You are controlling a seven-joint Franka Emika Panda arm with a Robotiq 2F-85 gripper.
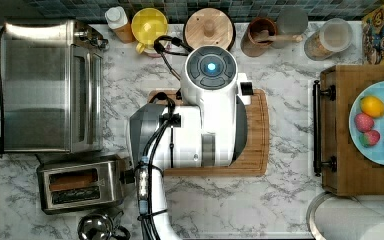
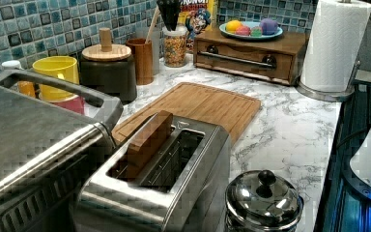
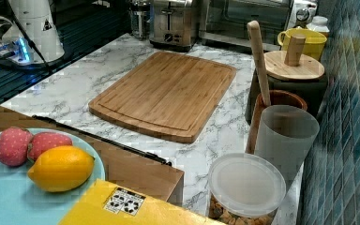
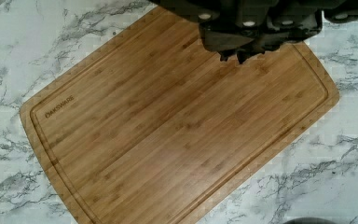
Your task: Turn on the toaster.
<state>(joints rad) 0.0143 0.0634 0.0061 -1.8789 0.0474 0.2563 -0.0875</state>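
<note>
Toaster (image 1: pixel 82 183): small boxy stainless-steel pop-up unit with two long top slots, standing on the white marble counter (image 1: pixel 290 195) at the top view's lower left, just below the large steel toaster oven (image 1: pixel 50 85). A brown slice (image 2: pixel 147 140) stands in one slot, its upper part above the slot rim in the left view. The black lever (image 1: pixel 128 176) is on the end facing the robot arm (image 1: pixel 200 125) in the top view. In the right view the toaster (image 3: pixel 173 23) sits at the far end of the counter, beside the toaster oven.

A steel pot with a black knob lid (image 2: pixel 263 200) stands just beside the toaster. A rectangular bamboo cutting board (image 4: pixel 177 126) lies flat on the counter, near the toaster but apart from it.

The arm is folded above the cutting board in the top view. In the wrist view the black gripper (image 4: pixel 237 55) hangs above the board, touching nothing, with its jaws drawn together and nothing between them. The gripper is well apart from the toaster
</note>
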